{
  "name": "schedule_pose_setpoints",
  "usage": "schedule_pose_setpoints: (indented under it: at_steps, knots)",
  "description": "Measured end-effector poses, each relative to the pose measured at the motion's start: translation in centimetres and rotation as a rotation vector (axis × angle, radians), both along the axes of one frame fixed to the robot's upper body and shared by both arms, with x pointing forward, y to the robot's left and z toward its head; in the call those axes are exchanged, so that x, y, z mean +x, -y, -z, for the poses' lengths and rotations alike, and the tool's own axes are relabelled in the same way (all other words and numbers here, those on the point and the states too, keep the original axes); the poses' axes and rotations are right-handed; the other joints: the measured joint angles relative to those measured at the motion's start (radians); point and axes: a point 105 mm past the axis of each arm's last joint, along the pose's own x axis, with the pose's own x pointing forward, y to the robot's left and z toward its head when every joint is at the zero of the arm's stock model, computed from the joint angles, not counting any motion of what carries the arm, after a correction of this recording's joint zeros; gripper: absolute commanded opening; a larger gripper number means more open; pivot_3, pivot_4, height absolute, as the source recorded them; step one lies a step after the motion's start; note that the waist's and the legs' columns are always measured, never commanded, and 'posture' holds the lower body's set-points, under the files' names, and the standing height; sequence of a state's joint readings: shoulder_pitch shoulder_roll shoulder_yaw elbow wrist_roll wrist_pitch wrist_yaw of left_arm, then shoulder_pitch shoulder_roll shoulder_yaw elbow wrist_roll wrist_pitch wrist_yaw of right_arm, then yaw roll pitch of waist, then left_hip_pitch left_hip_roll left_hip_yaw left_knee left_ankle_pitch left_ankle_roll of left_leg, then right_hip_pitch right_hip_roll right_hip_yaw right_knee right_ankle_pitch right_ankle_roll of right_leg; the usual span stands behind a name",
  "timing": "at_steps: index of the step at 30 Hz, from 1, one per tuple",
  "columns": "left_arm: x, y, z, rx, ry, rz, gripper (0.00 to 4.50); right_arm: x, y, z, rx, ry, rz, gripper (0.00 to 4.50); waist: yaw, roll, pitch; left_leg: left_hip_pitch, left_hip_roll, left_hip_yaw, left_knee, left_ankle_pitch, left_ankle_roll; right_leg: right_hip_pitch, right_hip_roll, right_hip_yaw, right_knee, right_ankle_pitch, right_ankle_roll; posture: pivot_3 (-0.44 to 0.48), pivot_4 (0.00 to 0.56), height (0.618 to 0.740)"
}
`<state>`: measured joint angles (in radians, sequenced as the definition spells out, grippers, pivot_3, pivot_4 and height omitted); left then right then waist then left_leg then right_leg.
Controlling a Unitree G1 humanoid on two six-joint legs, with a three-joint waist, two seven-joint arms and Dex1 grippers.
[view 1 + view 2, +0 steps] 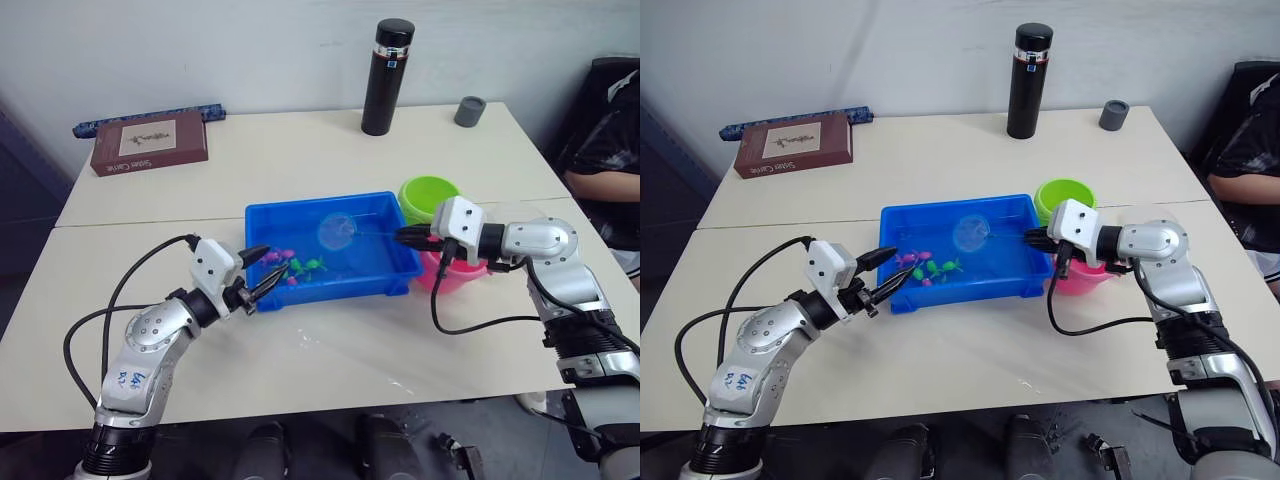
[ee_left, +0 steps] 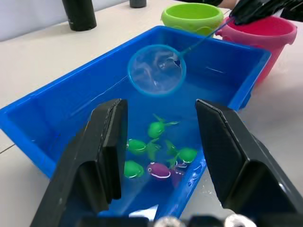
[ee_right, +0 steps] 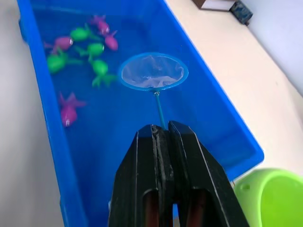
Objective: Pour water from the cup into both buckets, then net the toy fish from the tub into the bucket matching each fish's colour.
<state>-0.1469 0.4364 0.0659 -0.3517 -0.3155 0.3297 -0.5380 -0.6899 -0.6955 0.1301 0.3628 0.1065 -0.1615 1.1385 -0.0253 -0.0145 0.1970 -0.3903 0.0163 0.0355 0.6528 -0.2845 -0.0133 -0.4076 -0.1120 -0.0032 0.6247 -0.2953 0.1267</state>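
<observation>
- Right gripper pinched tight on the thin handle of a small blue net, fingers pressed together around it.
- Net hoop held over the middle of the blue tub, looking empty, no fish in it yet.
- Toy fish, some green and some pink, bunched together in the tub corner nearest the left arm, a little way off from the hoop.
- Left gripper partly open, holding nothing, hanging at the near edge of the tub just beside the fish.
- Green bucket and pink bucket side by side just past the tub end, on the right arm's side; pink one partly hidden behind the right arm.
- Can't tell if water is in the buckets already.
- Step in hand, most likely: netting, at the very start, with all the fish in sight lying in the tub.
- Next move probably: slide the hoop over to the bunch, dip under one fish, lift slowly, then carry it to the bucket of the same colour.
</observation>
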Motion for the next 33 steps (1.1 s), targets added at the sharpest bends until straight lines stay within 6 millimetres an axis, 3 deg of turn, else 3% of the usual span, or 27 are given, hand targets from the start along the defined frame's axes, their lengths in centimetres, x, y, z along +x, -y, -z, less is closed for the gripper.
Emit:
schedule_pose_setpoints:
  at_steps: [7, 18, 25, 33]
  knots:
    - [-0.1, 0.3, 0.2, -0.014, -0.003, 0.002, 2.52, 0.1, 1.7, 0.1, -0.113, 0.012, -0.036, 0.0, -0.002, 0.0, 0.0, 0.0, 0.0, 0.001, 0.0, 0.0, 0.0, 0.0, 0.0, 0.001, 0.0, 0.0, 0.0, 0.0, 0.15, 0.74]
    - [-0.8, 2.0, -0.2, -0.022, 0.022, 0.06, 2.52, -0.1, 2.3, 1.0, -0.189, -0.011, -0.103, 0.0, -0.003, 0.0, 0.0, 0.001, 0.0, 0.001, 0.0, 0.0, 0.0, 0.0, 0.0, 0.001, 0.0, 0.0, 0.0, 0.0, 0.15, 0.74]
    - [-0.9, 2.2, -0.3, -0.021, 0.025, 0.071, 2.52, 0.0, 1.1, 1.0, -0.206, -0.063, -0.159, 0.0, -0.002, 0.0, 0.0, 0.001, 0.0, 0.001, 0.0, 0.0, -0.001, 0.0, 0.0, 0.001, 0.0, 0.0, 0.0, 0.0, 0.15, 0.74]
    - [-1.1, 2.7, -0.5, -0.024, 0.034, 0.086, 2.52, 0.7, 0.3, -0.2, -0.214, -0.101, -0.17, 0.0, -0.002, 0.0, 0.0, 0.001, 0.0, 0.001, 0.0, 0.0, -0.001, 0.0, 0.0, 0.001, 0.0, 0.0, 0.0, 0.0, 0.15, 0.74]
